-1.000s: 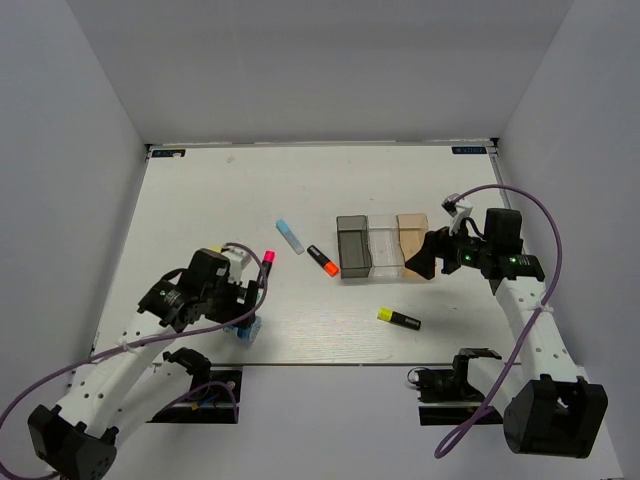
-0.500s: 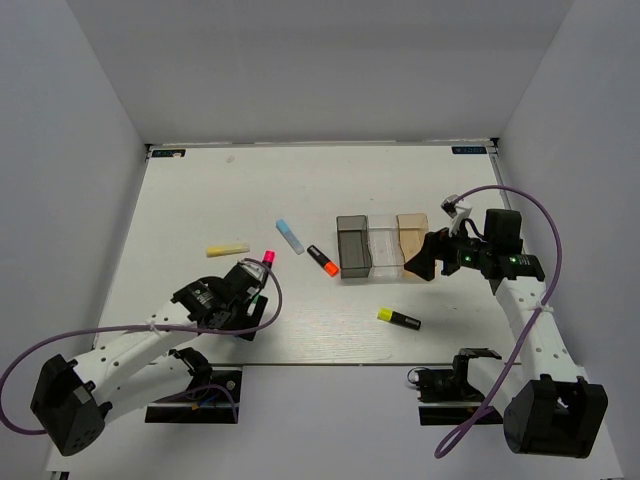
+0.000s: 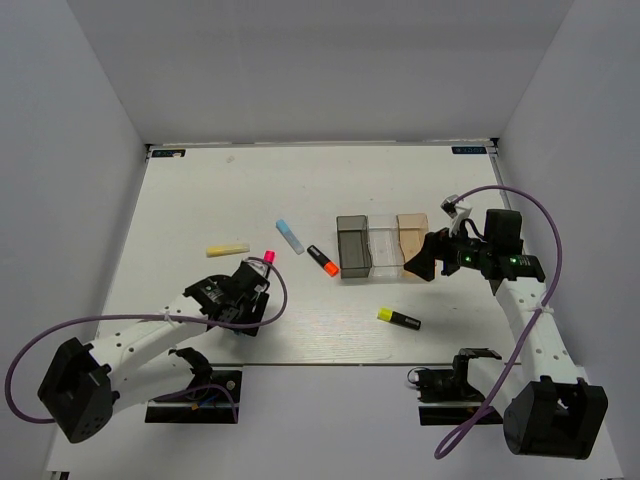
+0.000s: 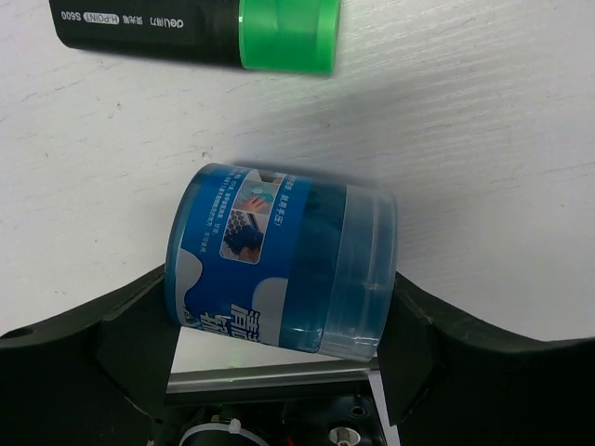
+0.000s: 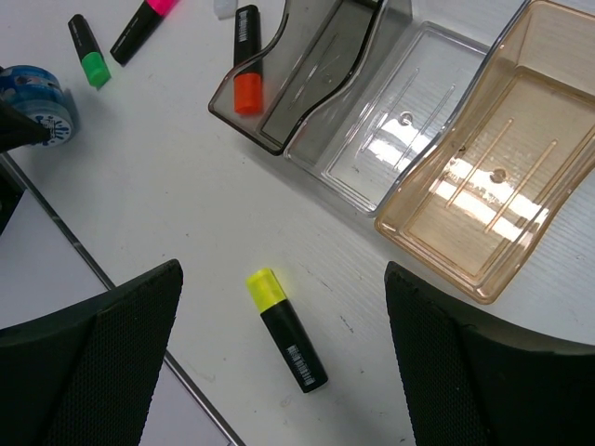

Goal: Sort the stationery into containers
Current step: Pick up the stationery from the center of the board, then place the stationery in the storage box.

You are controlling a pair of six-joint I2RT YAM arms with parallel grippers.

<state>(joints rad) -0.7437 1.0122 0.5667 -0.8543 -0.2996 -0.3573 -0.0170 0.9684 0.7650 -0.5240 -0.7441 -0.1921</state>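
Left claw (image 4: 279,293) straddles the blue tub (image 4: 279,255) on the desk (image 4: 483,139), grip unclear; close squarely on its flat ends before lifting. Right claw (image 5: 284,279) gapes.

1. A white, wood-grained tabletop (image 3: 200,190) fills the middle of the top view.
2. Right of centre, three small translucent plastic bins stand side by side in a row: a dark grey bin (image 3: 352,247), a clear bin (image 3: 383,246) and a tan-orange bin (image 3: 411,240).
3. Just left of the grey bin lies a black highlighter with an orange end (image 3: 322,260). A light-blue stick (image 3: 290,236) is up-left of it.
4. Left of centre lie a pale-yellow stick (image 3: 227,250) and a black highlighter with a pink end (image 3: 267,260).
5. Below the clear bin, well apart, lies a black highlighter with a yellow end (image 3: 398,318).
6. In the left wrist view, a stubby blue-and-white tub (image 4: 279,260) lies on its side mid-frame. A black highlighter with a green end (image 4: 195,32) is at the top edge.
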